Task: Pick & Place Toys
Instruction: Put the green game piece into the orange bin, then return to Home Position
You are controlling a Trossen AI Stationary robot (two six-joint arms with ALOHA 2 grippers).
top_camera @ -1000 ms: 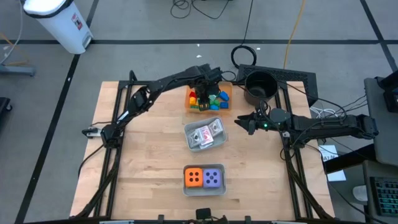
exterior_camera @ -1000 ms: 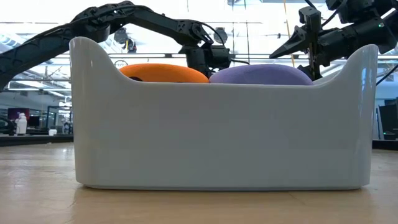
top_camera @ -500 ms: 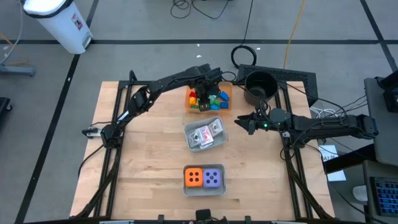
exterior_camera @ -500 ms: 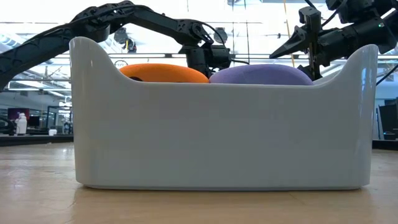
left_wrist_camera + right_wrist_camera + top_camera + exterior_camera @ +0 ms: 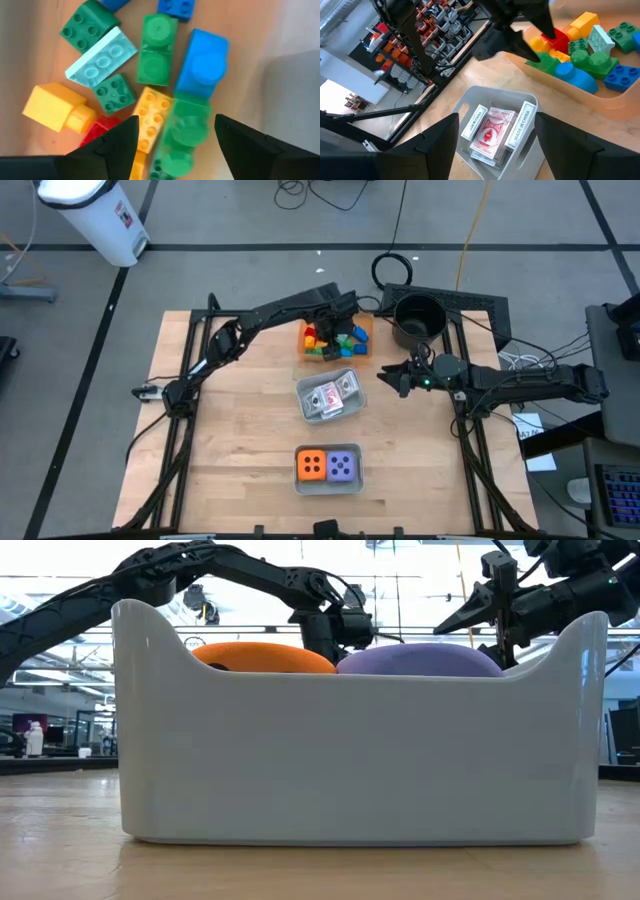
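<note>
Bricks fill the orange tray [image 5: 336,340] at the far middle of the table [image 5: 230,430], and the left end effector [image 5: 331,320] hangs directly over that heap, reaching in from the left side. Seen through its own wrist camera, its two dark fingers [image 5: 117,145] stand apart with nothing between them; a blurred green brick [image 5: 182,132] lies just below the gap, a yellow brick [image 5: 150,117] beside it and a blue brick [image 5: 202,62] beyond. The green piece's long axis seems to run with the fingers' gap, not across it, so a straight descent would likely straddle it. Whether it has just been let go or is about to be taken, I cannot tell.

Nearer the middle, the clear grey tray [image 5: 328,396] holds the playing cards [image 5: 492,127]. At the front edge, a second tray [image 5: 350,755] carries the orange die [image 5: 312,466] and purple die [image 5: 343,467].

Off to the right, the right end effector [image 5: 386,376] waits near the black pot [image 5: 418,320], fingers spread, holding nothing; the left arm is plainly nearer the bricks.
</note>
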